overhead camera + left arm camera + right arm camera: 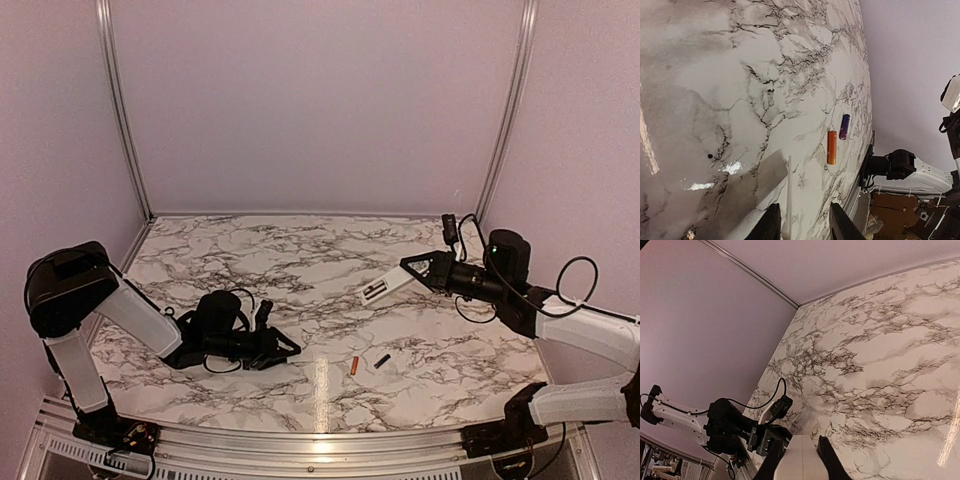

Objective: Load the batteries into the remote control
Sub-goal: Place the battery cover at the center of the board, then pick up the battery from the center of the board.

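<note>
The right tool (410, 268) is clamped on one end of the remote (385, 287), at the right of the desk (290, 260). The remote sticks out from the fingers toward the desk's middle, its dark-marked end farthest from the tool. In the right wrist view the two fingers (826, 457) press against either side of the white body (800, 464). The remote is held well above the marble.

The two batteries lie on the desk near its front edge, right of centre. They are close together but not touching, and nothing is holding them. The orange cell (354, 365) is on the left. The black cell (382, 360) is just to its right and looks dark purple in the left wrist view (844, 126). There the orange cell (831, 147) lies almost parallel to it. Both are well apart from the remote.

The left tool (292, 349) lies low over the desk at front left and points toward the cells, short of them. Its jaws stand partly apart. A thin white strip (788, 200) sits in the gap, nearer one finger (771, 224) than the other. It does not fill the gap, and whether it touches either finger cannot be told.
</note>
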### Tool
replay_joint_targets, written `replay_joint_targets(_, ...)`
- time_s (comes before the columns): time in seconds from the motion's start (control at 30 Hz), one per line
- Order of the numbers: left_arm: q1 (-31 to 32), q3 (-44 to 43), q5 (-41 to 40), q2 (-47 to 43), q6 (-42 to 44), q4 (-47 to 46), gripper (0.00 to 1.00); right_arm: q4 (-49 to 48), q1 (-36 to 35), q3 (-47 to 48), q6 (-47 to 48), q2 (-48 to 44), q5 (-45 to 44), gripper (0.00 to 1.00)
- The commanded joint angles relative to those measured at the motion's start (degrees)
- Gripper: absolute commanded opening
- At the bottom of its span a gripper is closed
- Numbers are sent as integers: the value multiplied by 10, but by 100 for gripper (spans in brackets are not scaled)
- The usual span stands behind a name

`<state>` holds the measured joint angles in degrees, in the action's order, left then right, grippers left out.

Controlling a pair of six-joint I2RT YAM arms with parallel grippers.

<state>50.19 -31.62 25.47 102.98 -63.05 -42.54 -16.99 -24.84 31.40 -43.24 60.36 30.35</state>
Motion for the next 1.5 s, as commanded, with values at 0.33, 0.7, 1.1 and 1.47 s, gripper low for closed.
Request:
replay_joint_targets(0.33, -18, -62, -166, -105, 144, 336, 59, -8, 36, -5, 5, -9, 31, 0)
replay_joint_targets(0.7, 7, -170, -234, -120, 281, 466, 56, 4, 107, -30, 11, -37, 96, 0)
replay_joint_targets(1.1, 95, -300, -164, -6, 348, 452, 46, 97, 121, -17, 77, -49, 166, 0)
replay_joint_targets(1.47, 104, -385, -232, 9, 375, 454, 49, 107, 102, -20, 72, -35, 235, 0)
